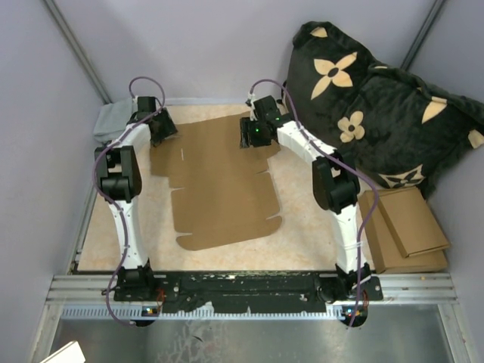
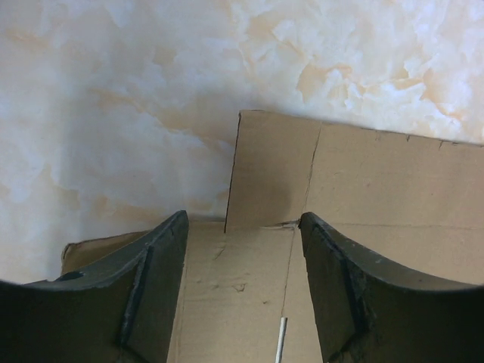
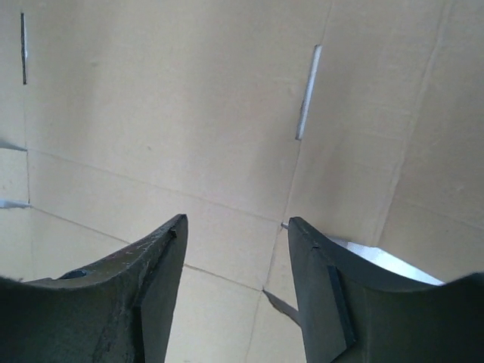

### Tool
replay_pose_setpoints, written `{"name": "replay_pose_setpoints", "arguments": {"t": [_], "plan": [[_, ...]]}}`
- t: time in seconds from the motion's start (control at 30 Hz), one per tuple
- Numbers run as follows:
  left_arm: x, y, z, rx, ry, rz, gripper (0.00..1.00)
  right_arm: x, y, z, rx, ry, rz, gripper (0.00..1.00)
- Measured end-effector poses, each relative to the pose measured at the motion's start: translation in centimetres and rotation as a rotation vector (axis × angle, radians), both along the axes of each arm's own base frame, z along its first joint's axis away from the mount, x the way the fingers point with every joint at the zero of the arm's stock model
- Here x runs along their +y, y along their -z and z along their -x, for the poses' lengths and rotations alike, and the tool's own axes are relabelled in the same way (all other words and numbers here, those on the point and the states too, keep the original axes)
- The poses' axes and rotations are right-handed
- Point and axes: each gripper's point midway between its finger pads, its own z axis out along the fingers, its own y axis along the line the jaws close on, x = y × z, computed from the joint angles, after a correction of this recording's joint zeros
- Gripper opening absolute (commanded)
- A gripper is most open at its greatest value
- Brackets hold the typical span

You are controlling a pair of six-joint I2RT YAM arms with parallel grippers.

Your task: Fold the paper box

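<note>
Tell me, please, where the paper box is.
In the top view, the paper box lies unfolded in the middle of the table, left of the flowered cushion.

Jaws spread wide, the left gripper [image 2: 243, 221] hangs over the paper box [image 2: 378, 181], with marbled tabletop [image 2: 113, 91] beyond its flap.

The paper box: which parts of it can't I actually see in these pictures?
1. Top view: the far corners of the paper box lie under the left gripper and the right gripper.
2. Left wrist view: only part of the sheet shows; the frame edges and that gripper cut off the rest.
3. Right wrist view: cardboard fills the frame, so its outline is cut off. Whether the gripper touches it cannot be told.
</note>
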Motion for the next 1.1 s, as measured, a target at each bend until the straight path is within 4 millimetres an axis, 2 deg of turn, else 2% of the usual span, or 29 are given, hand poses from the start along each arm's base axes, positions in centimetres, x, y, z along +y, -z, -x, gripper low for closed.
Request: {"name": "replay_pose_setpoints", "arguments": {"t": [0.13, 0.37, 0.4, 0.5, 0.63, 0.83, 0.97, 1.1], "plan": [[-0.4, 0.4, -0.4, -0.009, 0.008, 0.022, 0.51, 0.7, 0.5, 0.8, 0.018, -0.024, -0.005, 0.54], [-0.9, -0.5, -1.4, -0.063, 0.021, 0.049, 0.44, 0.2, 5.8, 5.1, 0.149, -0.066, 0.054, 0.53], [-1.0, -0.6, -1.5, -0.07, 0.023, 0.052, 0.4, 0.0, 6.4, 5.6, 0.161, -0.07, 0.061, 0.53], [-1.2, -0.9, -1.8, -0.086, 0.031, 0.061, 0.23, -0.2, 5.7, 6.4, 0.159, -0.076, 0.051, 0.52], [-1.7, -1.1, -1.9, -0.096, 0.047, 0.084, 0.0, -0.6, 6.3, 7.5, 0.185, -0.08, 0.063, 0.51], [-2.4, -1.1, -1.6, -0.109, 0.08, 0.108, 0.0, -0.8, 6.6, 9.2, 0.204, -0.089, 0.086, 0.5], [-2.8, -1.0, 0.4, -0.082, 0.108, 0.109, 0.0, -1.2, 6.4, 11.1, 0.218, -0.1, 0.107, 0.54], [-3.2, -1.1, 2.9, -0.04, 0.143, 0.09, 0.0, -1.8, 4.8, 12.3, 0.215, -0.087, 0.122, 0.6]]}}
